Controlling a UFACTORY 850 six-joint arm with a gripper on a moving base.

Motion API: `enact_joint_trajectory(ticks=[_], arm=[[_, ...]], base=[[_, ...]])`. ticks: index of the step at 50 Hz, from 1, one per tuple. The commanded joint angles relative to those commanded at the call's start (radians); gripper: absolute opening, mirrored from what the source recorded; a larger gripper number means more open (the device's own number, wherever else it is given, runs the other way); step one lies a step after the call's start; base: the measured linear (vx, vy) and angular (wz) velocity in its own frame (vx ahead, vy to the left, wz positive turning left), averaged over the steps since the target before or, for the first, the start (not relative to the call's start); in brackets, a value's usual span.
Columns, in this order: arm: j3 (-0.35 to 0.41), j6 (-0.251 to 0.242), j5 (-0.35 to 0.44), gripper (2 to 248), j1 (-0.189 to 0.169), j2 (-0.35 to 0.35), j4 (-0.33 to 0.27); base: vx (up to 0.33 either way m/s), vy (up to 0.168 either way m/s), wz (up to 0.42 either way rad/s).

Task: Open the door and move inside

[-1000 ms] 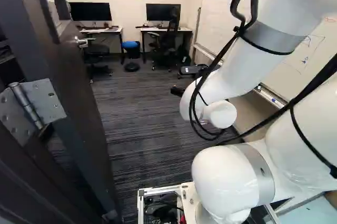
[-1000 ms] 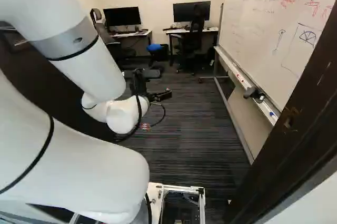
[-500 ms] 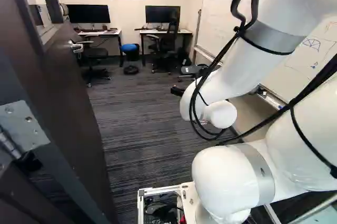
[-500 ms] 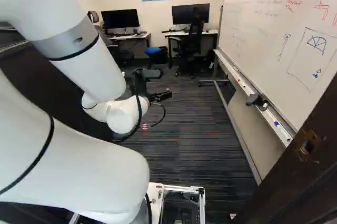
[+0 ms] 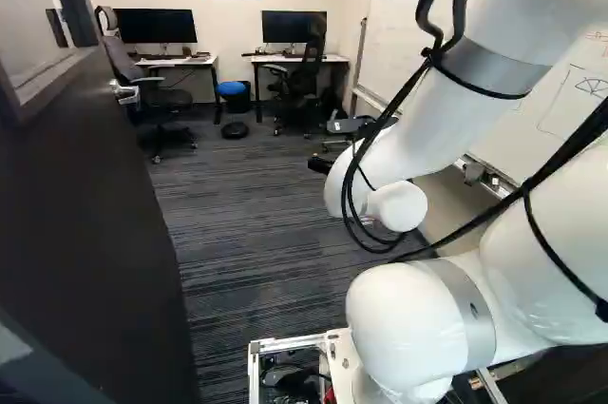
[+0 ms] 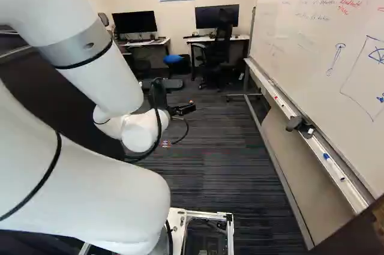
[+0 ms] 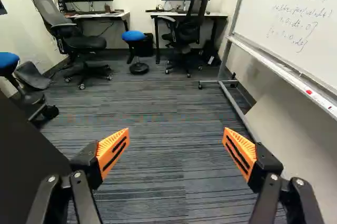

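Note:
The dark door (image 5: pixel 85 204) stands swung open along the left of the left base view, its silver handle (image 5: pixel 125 92) on the face toward the room. My gripper (image 6: pixel 183 110) shows small and dark beyond the white wrist in the right base view, over the carpet. In the wrist view the gripper (image 7: pixel 176 150) is open, its orange pads wide apart with only floor seen between them. A dark edge of the door (image 7: pixel 26 166) lies close beside its left finger. The door frame (image 6: pixel 354 234) shows at the right base view's lower right corner.
A whiteboard (image 6: pixel 318 45) with a marker tray (image 6: pixel 327 162) runs along the right side. Two desks (image 7: pixel 100 15) with monitors, office chairs (image 7: pixel 79 39) and a blue stool (image 7: pixel 134 36) stand at the far wall. Another blue-seated stool (image 7: pixel 8 60) is at the left.
The base has moved forward through the doorway: the hinge has left the left base view, and the door frame has slid toward the right base view's corner. The arm holds its pose.

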Motion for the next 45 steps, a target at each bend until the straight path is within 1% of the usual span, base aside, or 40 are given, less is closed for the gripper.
enact_joint_trajectory(ticks=[45], arm=[[0.0, 0.0, 0.0, 247, 0.0, 0.0, 0.0]], base=[[0.2, 0.003, -0.003]])
